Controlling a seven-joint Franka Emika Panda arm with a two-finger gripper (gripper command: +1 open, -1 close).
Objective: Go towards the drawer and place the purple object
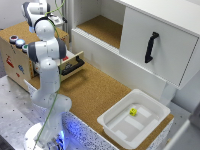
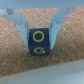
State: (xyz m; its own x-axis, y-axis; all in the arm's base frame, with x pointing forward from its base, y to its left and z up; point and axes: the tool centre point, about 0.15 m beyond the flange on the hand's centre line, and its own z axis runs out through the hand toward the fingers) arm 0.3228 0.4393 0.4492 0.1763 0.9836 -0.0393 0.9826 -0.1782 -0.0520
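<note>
In the wrist view a purple cube (image 2: 39, 42) with yellow letters "O" and "G" sits between my gripper's (image 2: 40, 25) two pale fingers (image 2: 20, 22), over a cork surface. The fingers press on its sides, so the gripper is shut on the cube. In the exterior view the gripper (image 1: 59, 26) is at the upper left, mostly hidden by the arm, and the cube does not show. The small plywood-fronted drawer (image 1: 71, 64) with a black bar handle stands pulled open just below the gripper, on the exterior view's left.
A wooden box (image 1: 15, 52) with coloured buttons holds the drawer. A white tub (image 1: 150, 120) with a small yellow object (image 1: 133, 111) sits at the front right. A large white cabinet front with a black vertical handle (image 1: 151, 47) is at the right. Cork tabletop (image 1: 95, 92) lies between.
</note>
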